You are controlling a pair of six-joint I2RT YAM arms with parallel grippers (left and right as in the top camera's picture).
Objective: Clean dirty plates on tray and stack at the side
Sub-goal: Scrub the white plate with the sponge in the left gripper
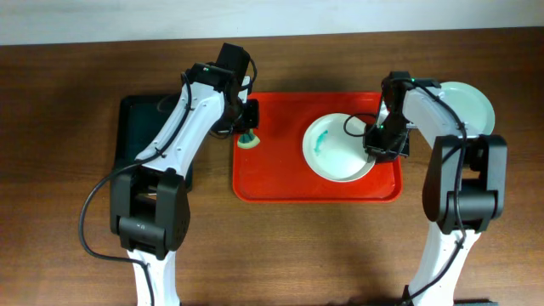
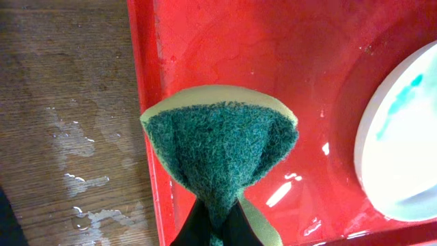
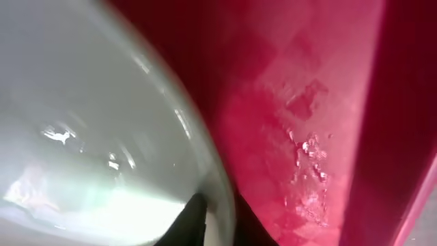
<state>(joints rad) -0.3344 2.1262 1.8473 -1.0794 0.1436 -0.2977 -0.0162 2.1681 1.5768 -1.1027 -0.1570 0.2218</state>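
The wooden table [image 1: 68,127] carries the red tray [image 1: 272,174] at its middle, a little toward the far edge, with a smaller black tray [image 1: 136,119] just off its left end under the left arm. On the right half of the red tray lies the smeared plate [image 1: 336,153], pale, with a teal streak along its left inner side. A pale mint plate [image 1: 472,106] sits off the tray toward the far right corner; whether another lies beneath it cannot be told. A green-faced yellow sponge [image 1: 247,140] hangs over the tray's far left corner, well apart from the smeared plate, pinched and folded in the closed left gripper [image 1: 246,132]. The right gripper [image 1: 380,146] straddles the smeared plate's right rim, one finger inside and one outside, and looks clamped on it, though its wrist view is blurred. The step in hand appears to be scrubbing this plate, with the right arm steadying it. The next move calls for carrying the sponge rightward across the tray onto the teal streak while the rim grip holds firm.
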